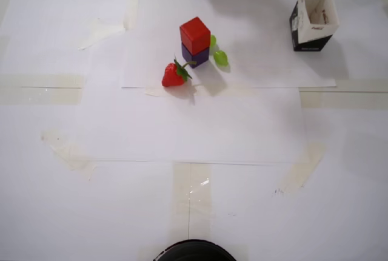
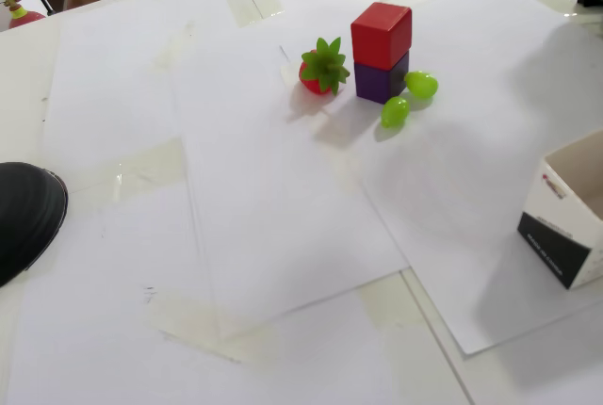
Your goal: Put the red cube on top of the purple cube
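End effector out of both views, state cannot tell. Matte bright-red cube [image 1: 194, 33] [image 2: 381, 34] stacked on dark purple cube [image 1: 197, 56] [image 2: 381, 81] near desk far edge. Black-and-white paper box [image 1: 313, 20] [image 2: 573, 213] open, interior unclear.

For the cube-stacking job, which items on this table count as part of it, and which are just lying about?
Part of the job:
- red cube, sitting on top of the purple one
- purple cube, underneath it

Just lying about:
- strawberry
- two green grapes
- open paper box
- black round object at the table edge

The gripper is out of view.
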Available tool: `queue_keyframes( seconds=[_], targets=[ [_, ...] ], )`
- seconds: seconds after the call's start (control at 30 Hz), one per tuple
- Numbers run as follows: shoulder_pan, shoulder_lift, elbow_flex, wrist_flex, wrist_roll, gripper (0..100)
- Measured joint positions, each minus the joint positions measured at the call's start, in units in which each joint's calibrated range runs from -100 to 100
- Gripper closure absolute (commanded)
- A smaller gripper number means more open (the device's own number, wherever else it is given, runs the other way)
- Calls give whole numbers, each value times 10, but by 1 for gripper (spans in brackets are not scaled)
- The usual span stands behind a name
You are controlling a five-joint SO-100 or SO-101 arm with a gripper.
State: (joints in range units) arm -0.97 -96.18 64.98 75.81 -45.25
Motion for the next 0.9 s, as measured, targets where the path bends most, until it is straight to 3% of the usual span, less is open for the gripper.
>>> queue_keyframes(
  seconds=[0.4,0.9],
  targets=[
    [-15,-5,314,-291,0,100],
    [1,-7,350,-186,1,100]
  ],
)
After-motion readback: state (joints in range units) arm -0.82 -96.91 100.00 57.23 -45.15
